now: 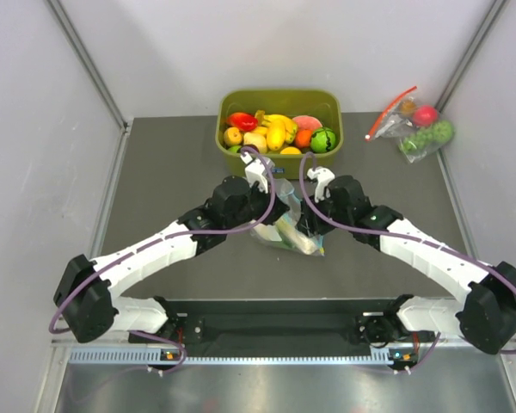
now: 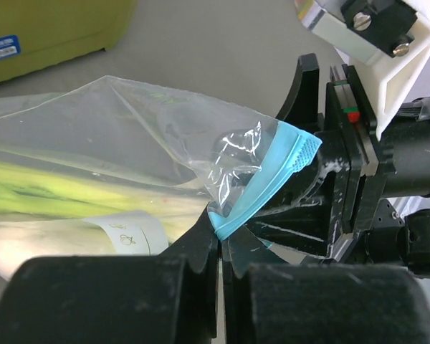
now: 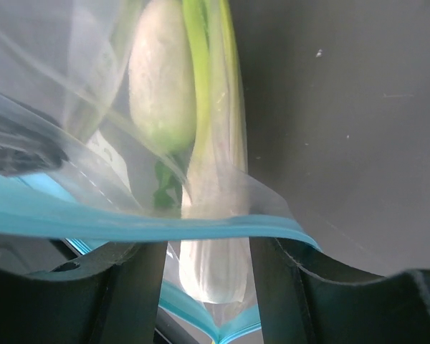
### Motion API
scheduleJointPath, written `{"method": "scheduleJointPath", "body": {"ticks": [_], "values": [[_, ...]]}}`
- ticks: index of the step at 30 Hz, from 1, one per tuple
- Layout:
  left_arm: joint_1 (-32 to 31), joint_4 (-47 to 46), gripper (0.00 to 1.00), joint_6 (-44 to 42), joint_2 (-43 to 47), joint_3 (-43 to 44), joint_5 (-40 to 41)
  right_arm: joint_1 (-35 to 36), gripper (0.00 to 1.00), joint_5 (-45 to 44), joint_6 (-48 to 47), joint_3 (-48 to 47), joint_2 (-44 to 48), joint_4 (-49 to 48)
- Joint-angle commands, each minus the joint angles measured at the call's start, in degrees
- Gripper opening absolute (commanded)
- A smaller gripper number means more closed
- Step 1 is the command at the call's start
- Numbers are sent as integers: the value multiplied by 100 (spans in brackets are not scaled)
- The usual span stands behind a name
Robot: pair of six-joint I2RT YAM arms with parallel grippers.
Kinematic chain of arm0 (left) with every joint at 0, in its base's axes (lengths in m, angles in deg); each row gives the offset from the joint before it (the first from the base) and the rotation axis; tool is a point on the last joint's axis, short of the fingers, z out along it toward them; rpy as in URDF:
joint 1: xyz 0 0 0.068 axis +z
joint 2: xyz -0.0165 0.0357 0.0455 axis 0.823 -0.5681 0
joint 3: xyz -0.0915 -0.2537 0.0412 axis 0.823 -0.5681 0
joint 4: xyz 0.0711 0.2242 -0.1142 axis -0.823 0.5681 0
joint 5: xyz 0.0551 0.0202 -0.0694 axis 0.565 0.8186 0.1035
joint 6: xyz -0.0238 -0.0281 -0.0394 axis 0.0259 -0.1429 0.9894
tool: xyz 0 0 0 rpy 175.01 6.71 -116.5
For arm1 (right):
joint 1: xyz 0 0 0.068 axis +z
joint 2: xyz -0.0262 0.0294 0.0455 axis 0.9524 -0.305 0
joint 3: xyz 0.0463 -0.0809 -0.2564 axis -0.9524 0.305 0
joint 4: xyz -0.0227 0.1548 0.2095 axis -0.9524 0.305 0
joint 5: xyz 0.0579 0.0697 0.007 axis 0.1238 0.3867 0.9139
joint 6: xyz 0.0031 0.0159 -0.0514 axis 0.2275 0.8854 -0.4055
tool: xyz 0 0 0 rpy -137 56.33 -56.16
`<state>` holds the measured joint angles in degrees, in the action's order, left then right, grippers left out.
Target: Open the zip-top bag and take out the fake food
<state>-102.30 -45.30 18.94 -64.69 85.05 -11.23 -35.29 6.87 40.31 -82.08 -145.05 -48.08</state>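
Note:
The zip-top bag [image 1: 285,234] lies between my two arms at the table's middle, clear with a blue-green zip strip [image 2: 272,179]. My left gripper [image 2: 221,240] [image 1: 273,213] is shut on one end of that strip. My right gripper [image 3: 204,247] [image 1: 311,215] reaches into the bag's open mouth, between the two halves of the zip strip [image 3: 165,228]. Its jaws stand on either side of the leek's white stalk [image 3: 211,272], with a thin gap on the left side. Deeper in the bag lie the white radish [image 3: 161,79] and a small dark green piece [image 3: 166,188].
A green bin [image 1: 337,107] [image 2: 50,29] of toy fruits stands just behind the grippers. A second clear bag with a red zip strip [image 1: 417,125] lies at the back right. The right arm's black wrist [image 2: 358,158] sits close beside my left gripper.

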Motion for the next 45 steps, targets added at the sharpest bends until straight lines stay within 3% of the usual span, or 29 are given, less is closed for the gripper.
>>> {"method": "scheduleJointPath", "body": {"ticks": [1,16,22,28,37,39,42,45], "values": [[-116,-544,0,-6,-51,202,-151,207,48,-97,-169,-185,2,-147],[-327,-1045,0,29,-280,1,147,488,48,26,-222,483,-262,-622],[-511,-1598,0,72,-201,-341,673,629,54,44,15,852,-192,-789],[-967,-2039,0,-23,-279,-500,1237,673,63,377,463,1212,-332,-1456],[-1329,-2522,0,-182,-604,-535,1589,814,64,720,1017,1607,-604,-2528],[-1373,-2732,0,-200,-666,-588,1615,831,59,799,1184,1687,-613,-2765],[-1434,-2812,0,-235,-736,-571,1572,831,34,861,1377,1827,-631,-3144],[-1478,-2708,0,-340,-728,-518,1615,840,22,800,1413,1863,-666,-3224]]}}
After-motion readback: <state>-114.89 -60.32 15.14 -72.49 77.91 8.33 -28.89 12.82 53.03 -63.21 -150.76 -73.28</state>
